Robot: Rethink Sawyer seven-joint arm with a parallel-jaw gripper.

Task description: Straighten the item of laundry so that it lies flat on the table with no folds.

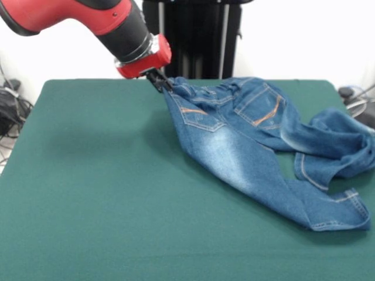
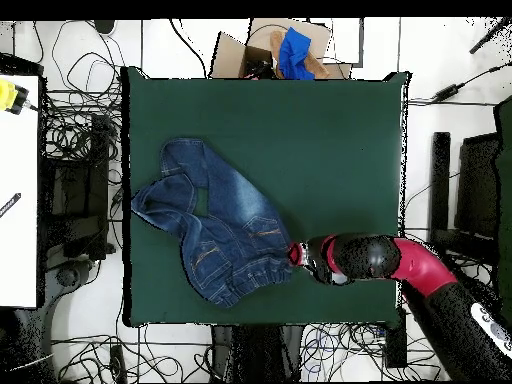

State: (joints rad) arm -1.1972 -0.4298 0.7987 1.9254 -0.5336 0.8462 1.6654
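The item of laundry (image 1: 246, 137), a small pair of blue denim jeans with orange pocket stitching, lies rumpled on the green table (image 1: 94, 193). Its waist is lifted at one corner and the legs trail away, twisted and folded over each other. My gripper (image 1: 160, 81) is shut on the waistband corner, holding it well above the table. In the overhead view the jeans (image 2: 215, 235) spread across the table's (image 2: 330, 140) left half, with the gripper (image 2: 292, 254) at their right edge near the table's bottom side.
A cardboard box with blue cloth (image 2: 290, 50) sits beyond the table's top edge in the overhead view. Cables (image 2: 70, 130) lie on the floor around the table. A white surface (image 2: 18, 190) stands at the left.
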